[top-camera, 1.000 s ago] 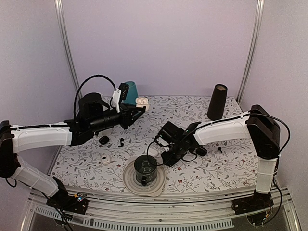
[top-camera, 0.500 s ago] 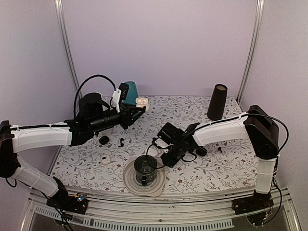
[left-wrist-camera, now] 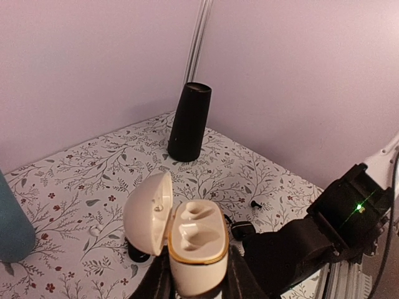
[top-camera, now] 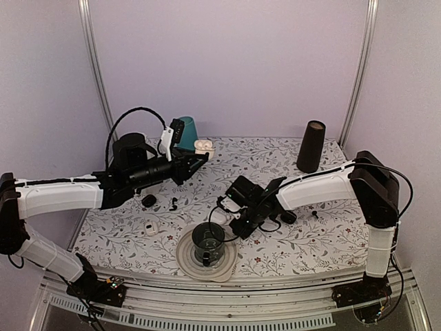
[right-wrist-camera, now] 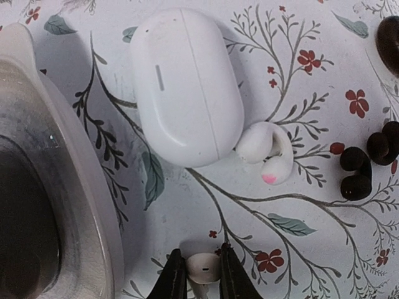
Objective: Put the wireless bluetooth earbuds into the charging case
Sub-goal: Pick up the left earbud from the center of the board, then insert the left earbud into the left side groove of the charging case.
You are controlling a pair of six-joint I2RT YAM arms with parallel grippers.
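1. Earbuds: none is in the case yet. One white earbud [right-wrist-camera: 202, 268] sits between the fingers of my right pincer [right-wrist-camera: 201, 279], which is closed on it. It is low over the floral table [right-wrist-camera: 299, 243], at the near middle. I cannot tell whether it is lifted clear.
2. A closed white case [right-wrist-camera: 187, 84] and a white hooked earbud [right-wrist-camera: 268, 156] lie just beside that pincer. The black earbuds [right-wrist-camera: 356, 174] lie a little further off. My pincer touches none of them.
3. Charging case [left-wrist-camera: 196, 240]: my left pincer [left-wrist-camera: 198, 283] is clamped on its lower body and holds it above the far left of the table. The lid is swung open and both wells are empty.
4. Progress, in my judgement: early. The case is presented and one earbud is gripped.
5. Left to do: carry the earbud across to the case, seat it in a well, and do the same for its partner. I cannot pick out that partner with certainty.
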